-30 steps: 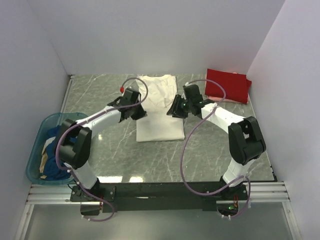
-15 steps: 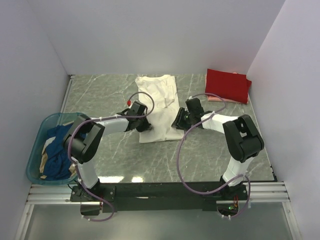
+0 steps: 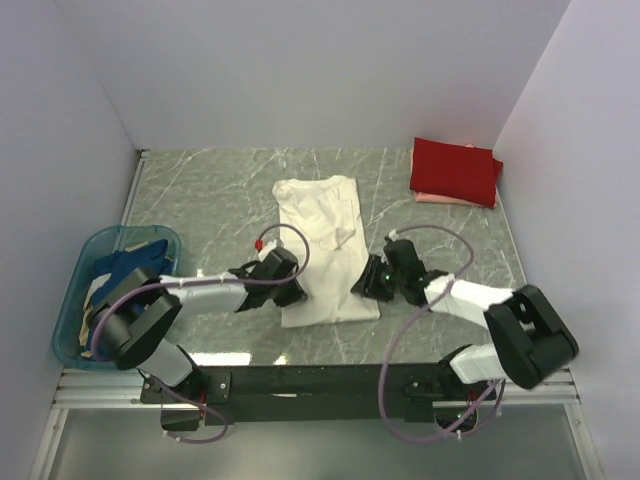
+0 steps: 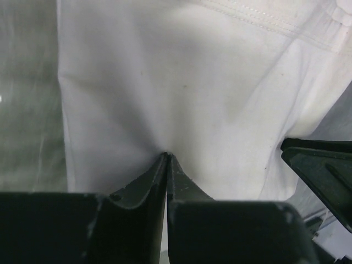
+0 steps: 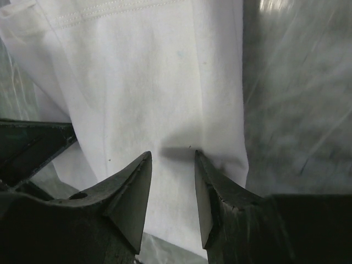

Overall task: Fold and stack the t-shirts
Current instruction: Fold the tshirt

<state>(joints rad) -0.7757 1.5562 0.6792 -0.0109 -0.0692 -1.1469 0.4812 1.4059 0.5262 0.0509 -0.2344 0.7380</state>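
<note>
Your left end effector (image 4: 166, 156) was pressed together, pressing on the white shirt (image 3: 322, 215) at its near left edge. Your right end effector (image 5: 171, 155) was spread, tips over the shirt's near right edge. The shirt lay mid tabletop (image 3: 200, 190); a red shirt (image 3: 455, 168) sat far right.

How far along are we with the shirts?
Done: a folded red shirt sits on a pale pink one at the far right corner. In hand: the cream-white shirt lies folded into a long strip; the left gripper presses on it near its left edge, the right gripper stands over it with jaws apart. Left: its crosswise fold, stacking, and the blue and tan shirts in the teal basket.
</note>
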